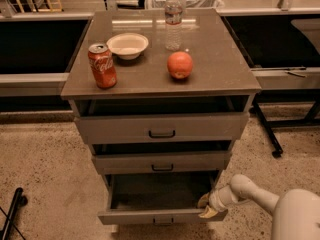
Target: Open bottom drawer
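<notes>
The bottom drawer [162,216] is a grey flat front with a small dark pull handle [163,221]. It stands pulled well out of the cabinet, its dark inside showing. My gripper [205,206] is at the drawer's right front corner, against the edge of the front panel. The white arm [250,191] reaches in from the lower right. The middle drawer [162,161] and top drawer [162,127] stand slightly out above it.
On the cabinet top [220,59] stand a red soda can [102,65], a white bowl [128,45], an orange fruit [180,65] and a water bottle [173,20]. Dark tables flank the cabinet. A black leg with a caster [272,141] stands right. A dark object [12,211] lies lower left.
</notes>
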`<action>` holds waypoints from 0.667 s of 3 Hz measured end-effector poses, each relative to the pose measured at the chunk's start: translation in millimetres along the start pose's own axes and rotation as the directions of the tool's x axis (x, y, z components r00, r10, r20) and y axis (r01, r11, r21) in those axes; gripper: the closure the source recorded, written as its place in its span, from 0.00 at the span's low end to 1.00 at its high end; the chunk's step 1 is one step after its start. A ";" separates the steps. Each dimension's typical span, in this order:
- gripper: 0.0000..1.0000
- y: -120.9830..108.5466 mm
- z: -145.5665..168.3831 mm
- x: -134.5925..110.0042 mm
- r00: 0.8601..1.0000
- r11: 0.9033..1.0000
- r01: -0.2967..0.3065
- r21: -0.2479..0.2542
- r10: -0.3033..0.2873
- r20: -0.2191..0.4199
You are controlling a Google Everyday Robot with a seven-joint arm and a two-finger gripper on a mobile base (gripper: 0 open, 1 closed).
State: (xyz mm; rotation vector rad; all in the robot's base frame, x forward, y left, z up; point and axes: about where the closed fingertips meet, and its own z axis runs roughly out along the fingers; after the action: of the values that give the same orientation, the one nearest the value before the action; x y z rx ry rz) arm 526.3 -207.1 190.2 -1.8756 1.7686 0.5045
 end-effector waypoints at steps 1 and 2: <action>0.28 15.4 -15.4 -14.5 0.999 0.999 0.036 0.002 -0.036 0.000; 0.05 24.0 -13.6 -19.5 0.999 0.999 0.041 -0.011 -0.040 0.007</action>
State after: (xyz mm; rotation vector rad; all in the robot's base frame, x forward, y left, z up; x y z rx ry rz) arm 499.8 -200.0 209.9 -1.9114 1.7235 0.5060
